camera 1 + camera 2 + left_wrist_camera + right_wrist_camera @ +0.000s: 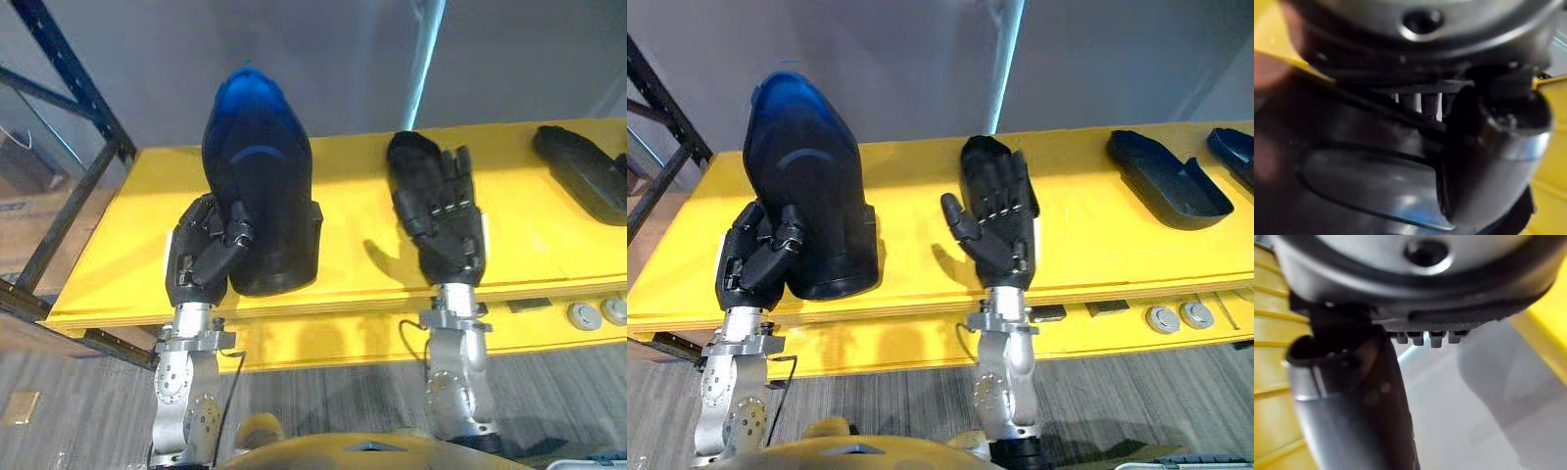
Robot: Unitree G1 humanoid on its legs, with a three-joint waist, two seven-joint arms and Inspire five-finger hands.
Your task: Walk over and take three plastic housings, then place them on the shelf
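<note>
Gripping plastic housing (260,186) — left hand (201,257) curled round its near end.
Right hand (441,211) beside it over the shelf (529,235) — fingers (1004,181) straight, empty.

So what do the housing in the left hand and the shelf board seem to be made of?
The housing looks like moulded black plastic with a smooth, semi-gloss finish; light sheens blue on its rounded end. The shelf board is flat with a slightly glossy yellow coating and some pale glare. It may be painted wood or metal; I cannot tell which.
</note>
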